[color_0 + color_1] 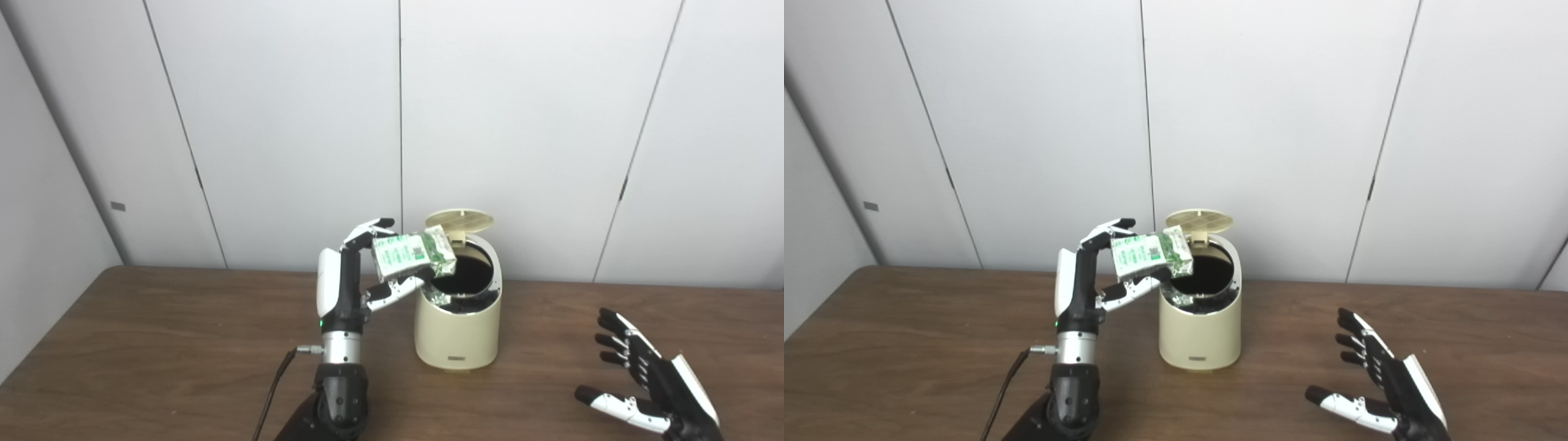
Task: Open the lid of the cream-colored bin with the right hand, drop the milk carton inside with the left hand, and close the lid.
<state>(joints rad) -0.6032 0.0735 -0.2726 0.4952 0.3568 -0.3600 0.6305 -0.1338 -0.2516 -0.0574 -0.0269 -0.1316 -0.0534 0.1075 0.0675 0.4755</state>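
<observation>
Two hands show in the left eye view, and only one is busy. The left hand [361, 269] stands upright beside the bin [458, 312], its fingers [373, 228] and thumb clasped around the milk carton [413, 252]. That carton is tilted, its far end hanging over the near-left edge of the bin's dark mouth, not yet inside. The lid [460, 220] stands raised at the back of the bin. The right hand [649, 380] holds nothing; it hovers low over the table [153, 343], well apart from the bin, fingers spread.

From the right eye view the same layout reads a little more clearly. The carton [1150, 252] overlaps the rim on the bin's [1200, 334] left side, pinched by the left hand [1093, 269], while the lid [1200, 219] tips up behind the opening. The right hand [1387, 380] lies slack and splayed near the bottom corner.

Opening looks done, and the drop is the step in hand. Next, the left hand likely needs to carry the carton further over the mouth, since it sits close to the rim and could catch there, then let go. After that, closing the lid remains.
</observation>
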